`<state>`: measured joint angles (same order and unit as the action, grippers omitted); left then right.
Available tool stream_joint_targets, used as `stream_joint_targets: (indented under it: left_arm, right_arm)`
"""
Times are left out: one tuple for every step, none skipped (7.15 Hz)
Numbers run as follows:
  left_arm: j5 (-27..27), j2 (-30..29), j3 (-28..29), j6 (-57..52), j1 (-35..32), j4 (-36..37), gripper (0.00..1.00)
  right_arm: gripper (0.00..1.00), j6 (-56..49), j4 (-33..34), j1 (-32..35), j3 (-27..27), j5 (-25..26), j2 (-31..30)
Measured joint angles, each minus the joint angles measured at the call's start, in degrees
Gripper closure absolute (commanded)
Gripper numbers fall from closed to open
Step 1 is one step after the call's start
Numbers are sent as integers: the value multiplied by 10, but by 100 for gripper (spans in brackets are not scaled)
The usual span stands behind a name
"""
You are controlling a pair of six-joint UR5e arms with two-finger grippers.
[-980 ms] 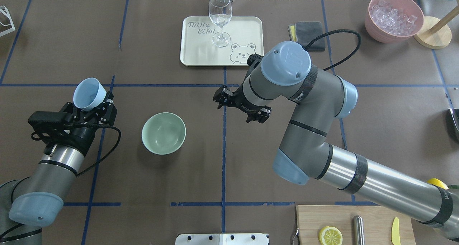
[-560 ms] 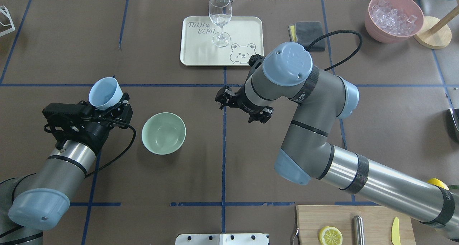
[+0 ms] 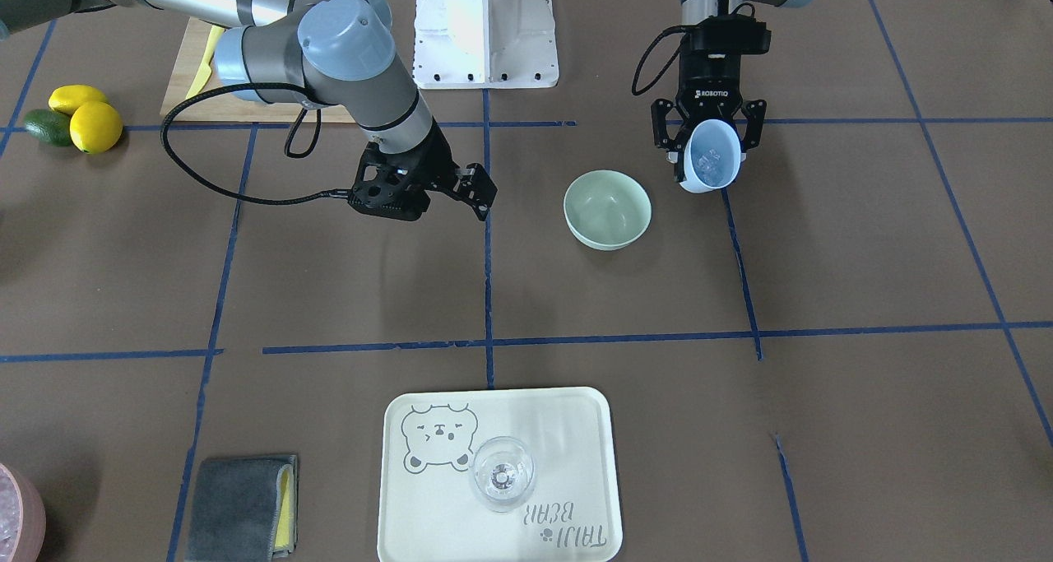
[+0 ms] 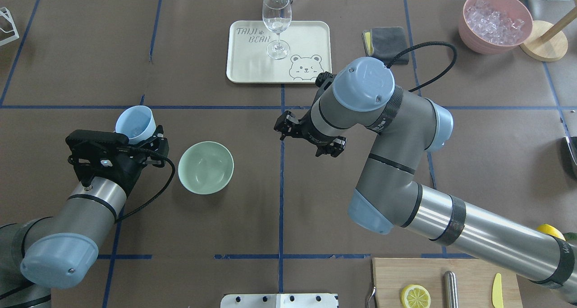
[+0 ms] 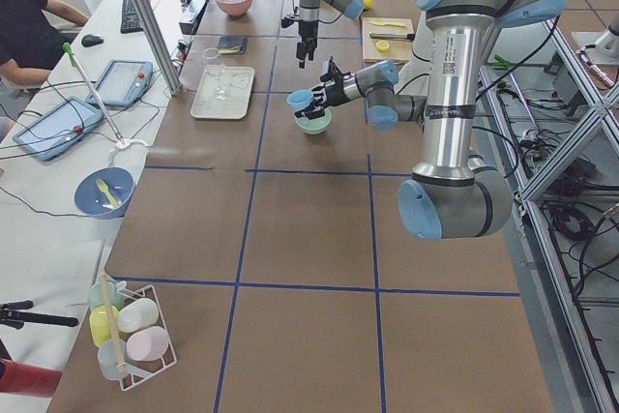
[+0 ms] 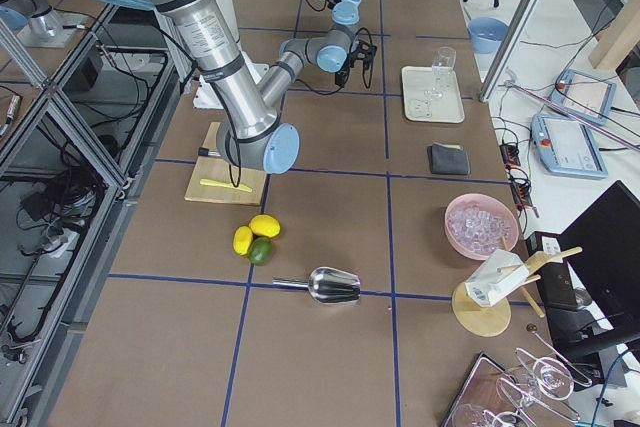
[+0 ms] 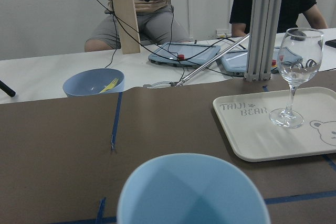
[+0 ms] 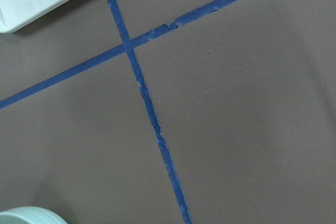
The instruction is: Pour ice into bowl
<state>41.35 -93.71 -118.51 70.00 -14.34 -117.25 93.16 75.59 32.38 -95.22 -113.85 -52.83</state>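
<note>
Two arms reached over the brown table (image 3: 864, 241) in the front-facing view; the left gripper (image 3: 709, 146) was clamped on the light blue cup (image 3: 714, 155), one finger on each side of its wall, with the cup's inside open to the camera; the ice (image 3: 709, 165) showed as a few glassy cubes low inside that cup; the bowl (image 3: 607, 220) stood upright just beside the cup, toward the table's middle, apart from it; the right gripper (image 3: 436, 193) hung on the bowl's other side, its fingers spread and holding nothing.

From overhead, the cup sat between the left fingers, near the bowl's rim but not touching; the right fingers stood wide apart by a blue tape line (image 4: 281, 209); a wine glass (image 4: 277, 24) stood on a cream tray (image 4: 311, 33) at the far edge.

In the exterior left view the cup hung off the table, just above and beside the bowl.

The left wrist camera showed the cup's rim filling the bottom of its picture, the ice hidden; the right wrist camera showed crossed tape and a sliver of the bowl at its lower left corner.
</note>
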Motion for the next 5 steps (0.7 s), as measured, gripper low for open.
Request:
stream_joint_targets:
  left_arm:
    - [0,-17,20,30,2,7,100]
    - [-7,-44,45,61,3,18,100]
    - [-26,-65,60,86,8,30,100]
    - [-45,-73,64,103,15,36,100]
    - [-59,-77,65,110,18,38,100]
  right_arm:
    - [0,0,0,0,0,0,0]
    - [0,0,0,0,0,0,-1]
    - [0,0,0,0,0,1,-1]
    - [0,0,0,0,0,1,0]
    - [0,0,0,0,0,1,-1]
